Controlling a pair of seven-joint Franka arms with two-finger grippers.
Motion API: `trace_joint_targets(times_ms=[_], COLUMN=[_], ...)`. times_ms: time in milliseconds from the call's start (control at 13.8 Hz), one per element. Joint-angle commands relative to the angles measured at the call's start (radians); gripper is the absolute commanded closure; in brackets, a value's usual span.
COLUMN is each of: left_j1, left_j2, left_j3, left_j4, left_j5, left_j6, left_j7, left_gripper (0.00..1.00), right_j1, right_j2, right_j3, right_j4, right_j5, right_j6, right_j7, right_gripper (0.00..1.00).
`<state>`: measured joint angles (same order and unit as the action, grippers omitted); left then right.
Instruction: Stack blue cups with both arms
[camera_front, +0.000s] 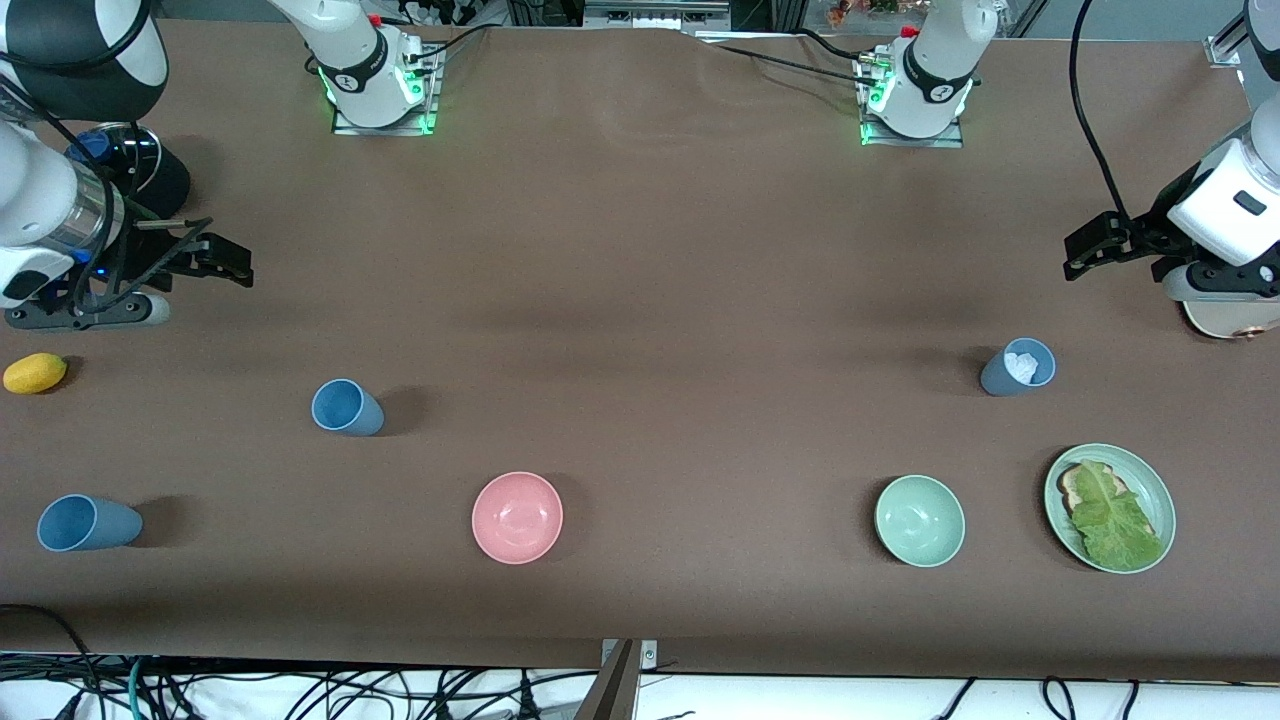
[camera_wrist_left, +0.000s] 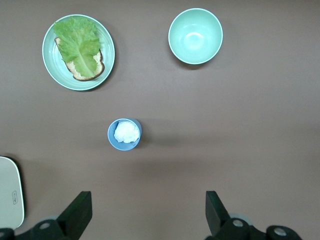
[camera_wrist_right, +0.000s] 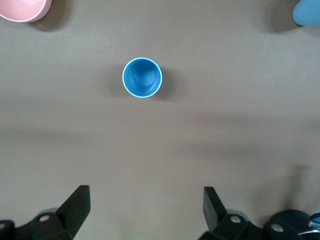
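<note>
A brighter blue cup stands upright toward the right arm's end; it also shows in the right wrist view, empty. A second blue cup sits nearer the front camera at that end, its edge showing in the right wrist view. A duller grey-blue cup with something white inside stands toward the left arm's end and also shows in the left wrist view. My right gripper hangs open and empty above the table. My left gripper is open and empty.
A pink bowl and a pale green bowl sit near the front edge. A green plate holds bread and lettuce. A yellow lemon lies at the right arm's end. A cream flat object lies under the left arm.
</note>
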<state>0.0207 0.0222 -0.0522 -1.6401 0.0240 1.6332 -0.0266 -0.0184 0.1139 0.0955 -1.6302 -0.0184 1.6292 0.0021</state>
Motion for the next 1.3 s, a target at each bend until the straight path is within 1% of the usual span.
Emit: trace_joint_targets(times_ms=[0,145,361,578,723,867,1012,1084,1229], left_j1=[0.005,0.002,0.007,0.031,0.067,0.094,0.126,0.146,0.153], left_j2=[0.002,0.005,0.005,0.044,0.090,0.125,0.151,0.154,0.171], left_j3=[0.000,-0.001,0.000,0.000,0.000,0.002,0.002,0.000,0.002], left_j4=[0.011,0.011,0.011,-0.006,-0.009,-0.041,-0.099,-0.143,-0.239], left_j5=[-0.035,-0.035,-0.032,-0.024,-0.022,-0.007,-0.004,-0.004,0.001], left_j6=[-0.018,-0.053,-0.056,-0.058,-0.056,-0.033,0.066,0.132,0.268], left_j7=[0.013,0.014,0.033,0.042,0.045,0.072,0.144,0.168,0.178], left_gripper=[0.00,0.00,0.00,0.00,0.00,0.00,0.00,0.00,0.00], right_j1=[-0.005,-0.003,-0.005,-0.005,-0.005,-0.005,-0.006,-0.006,-0.008], right_j2=[-0.008,-0.008,-0.005,-0.005,-0.003,0.022,0.084,0.108,0.167], right_j3=[0.009,0.007,0.007,0.007,0.007,0.004,0.003,0.003,-0.002], right_j4=[-0.010,-0.011,-0.011,-0.042,-0.106,-0.164,-0.174,-0.175,-0.177], right_j5=[-0.006,-0.006,-0.006,-0.006,-0.006,-0.017,-0.020,-0.021,-0.023], right_j6=[-0.003,-0.002,0.000,0.024,0.095,0.188,0.248,0.271,0.322], right_j7=[0.001,0.001,0.001,0.001,0.001,0.001,0.001,0.001,0.001], right_gripper=[0.00,0.00,0.00,0.00,0.00,0.00,0.00,0.00,0.00])
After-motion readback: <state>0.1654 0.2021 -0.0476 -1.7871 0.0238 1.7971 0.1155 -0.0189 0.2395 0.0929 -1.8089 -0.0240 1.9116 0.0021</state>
